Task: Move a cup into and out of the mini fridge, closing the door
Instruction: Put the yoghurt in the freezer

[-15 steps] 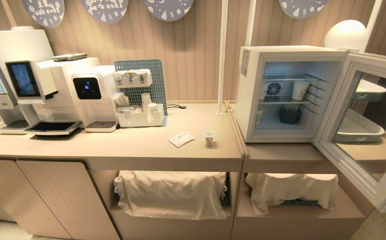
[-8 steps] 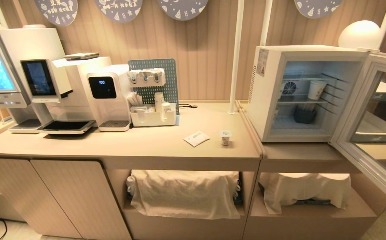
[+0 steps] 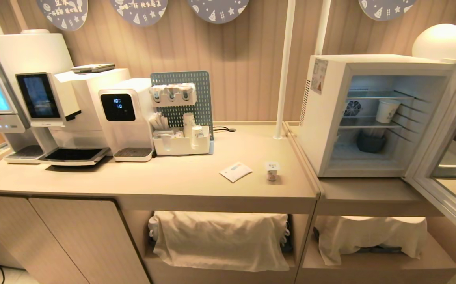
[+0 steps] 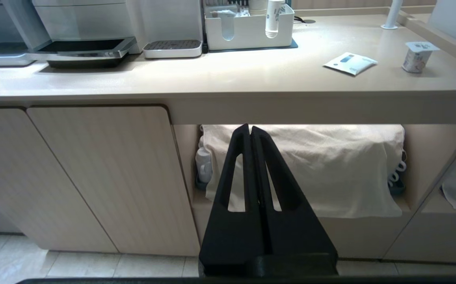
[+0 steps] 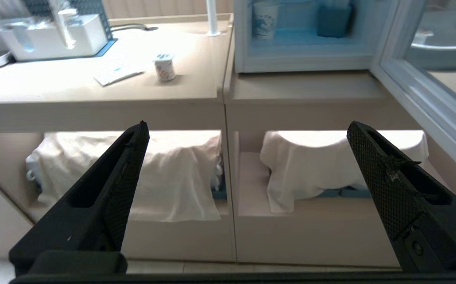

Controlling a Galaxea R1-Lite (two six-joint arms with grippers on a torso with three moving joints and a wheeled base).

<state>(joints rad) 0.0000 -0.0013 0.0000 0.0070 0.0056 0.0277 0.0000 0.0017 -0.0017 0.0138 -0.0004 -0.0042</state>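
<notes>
Beige worktop [image 3: 164, 177] runs along a ribbed wall, with cloth-covered shelves below. My left claw [image 4: 250, 132] hangs low before the cupboard front, fingers pressed together, holding nothing. My right claw [image 5: 247, 130] hangs low as well, fingers spread wide and empty. Neither is near the cup [image 3: 271, 171], which stands upright on the worktop beside a flat white sachet [image 3: 235, 171], near the mini fridge [image 3: 369, 114]. The door [image 3: 444, 157] stands swung open toward my right side.

Hazards, as I judge them:
- The cup is light and narrow; an off-centre closing could tip it.
- A paper cup [image 3: 386, 111] and a dark holder [image 3: 371, 141] occupy the shelves; a careless insertion may knock them.
- The open door could foul my right arm.
</notes>
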